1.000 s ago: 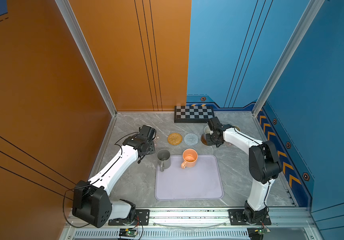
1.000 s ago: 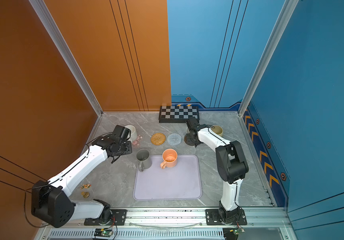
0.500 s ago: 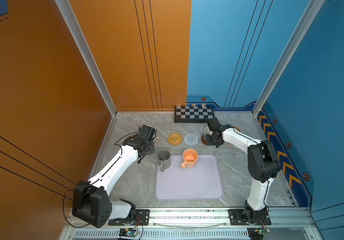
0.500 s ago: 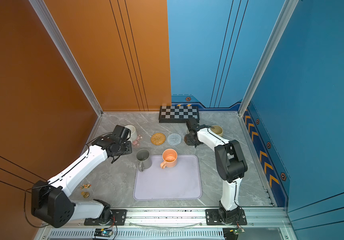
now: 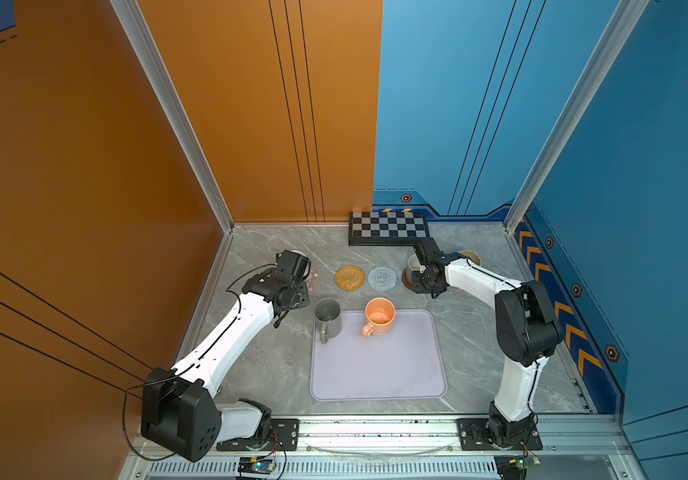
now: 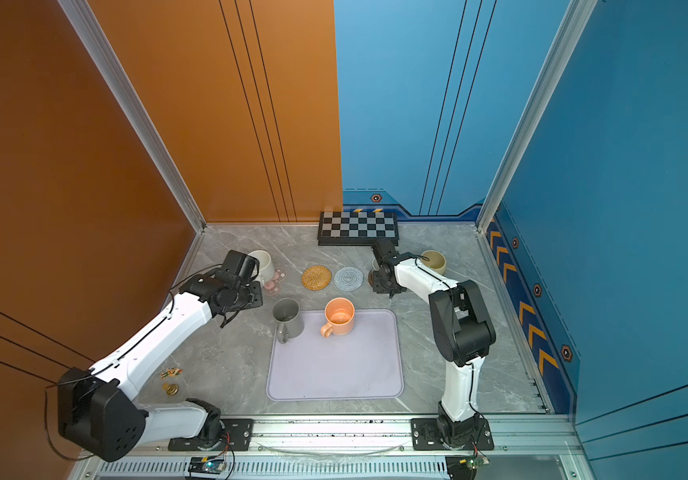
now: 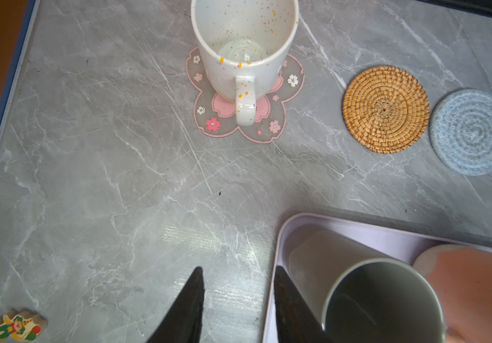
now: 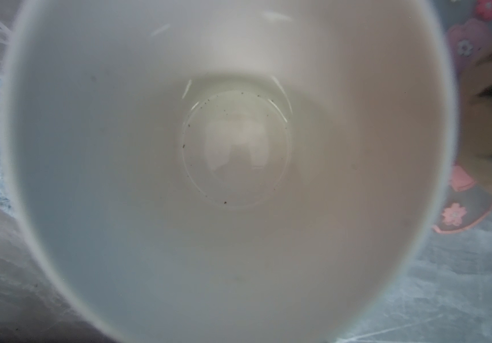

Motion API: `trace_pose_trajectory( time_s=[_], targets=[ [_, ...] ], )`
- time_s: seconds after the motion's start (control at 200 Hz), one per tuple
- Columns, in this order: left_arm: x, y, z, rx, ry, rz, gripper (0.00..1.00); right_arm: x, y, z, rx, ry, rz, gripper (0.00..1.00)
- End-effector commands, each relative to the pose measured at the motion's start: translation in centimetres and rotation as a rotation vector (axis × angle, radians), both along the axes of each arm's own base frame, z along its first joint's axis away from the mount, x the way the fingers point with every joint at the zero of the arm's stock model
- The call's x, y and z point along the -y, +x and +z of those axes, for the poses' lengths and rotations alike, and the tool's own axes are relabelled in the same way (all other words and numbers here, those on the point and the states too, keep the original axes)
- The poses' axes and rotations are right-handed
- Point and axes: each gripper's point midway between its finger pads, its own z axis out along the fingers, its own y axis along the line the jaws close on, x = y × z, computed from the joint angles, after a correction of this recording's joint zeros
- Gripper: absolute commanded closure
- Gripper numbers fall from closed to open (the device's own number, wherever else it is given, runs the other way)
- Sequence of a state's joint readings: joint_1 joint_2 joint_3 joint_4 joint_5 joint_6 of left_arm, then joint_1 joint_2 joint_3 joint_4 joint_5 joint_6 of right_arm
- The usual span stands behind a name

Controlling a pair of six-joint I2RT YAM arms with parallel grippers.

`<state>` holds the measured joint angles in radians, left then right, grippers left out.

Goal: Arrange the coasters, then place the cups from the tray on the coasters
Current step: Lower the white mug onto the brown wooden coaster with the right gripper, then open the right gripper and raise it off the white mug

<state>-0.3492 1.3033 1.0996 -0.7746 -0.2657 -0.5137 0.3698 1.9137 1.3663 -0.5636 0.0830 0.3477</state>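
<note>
My right gripper hovers directly over a cream-lined cup standing on the dark brown coaster; its fingers are hidden. My left gripper is open and empty above the table, beside the tray. The grey cup and the orange cup stand at the tray's far edge. A speckled white cup sits on a flower coaster. The beige cup sits on another flower coaster. The rattan coaster and the grey-blue coaster are bare.
A checkerboard lies against the back wall. Two small trinkets lie near the left arm's base. Orange and blue walls close in the left, back and right sides.
The right arm's elbow has eased slightly to the left while its gripper stays over the cup. The left arm has shifted slightly; the cups and coasters have not moved.
</note>
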Motion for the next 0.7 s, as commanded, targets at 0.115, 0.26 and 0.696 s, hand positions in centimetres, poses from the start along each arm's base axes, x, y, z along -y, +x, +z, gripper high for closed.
trace_pose_trajectory(
  time_s=[0.115,0.26,0.696],
  targets=[
    [-0.2,-0.9,0.5,0.019,0.004,-0.004,0.6,0.5,0.1,2.0,0.054,0.001,-0.028,0.61],
    [-0.1,-1.2,0.8,0.027,0.0,-0.022,0.6,0.3,-0.1,3.0,0.071,0.01,-0.008,0.6],
    [0.3,-4.1,0.7,0.018,-0.036,-0.097,0.58,0.3,-2.2,7.7,0.149,-0.014,0.047,0.56]
  ],
)
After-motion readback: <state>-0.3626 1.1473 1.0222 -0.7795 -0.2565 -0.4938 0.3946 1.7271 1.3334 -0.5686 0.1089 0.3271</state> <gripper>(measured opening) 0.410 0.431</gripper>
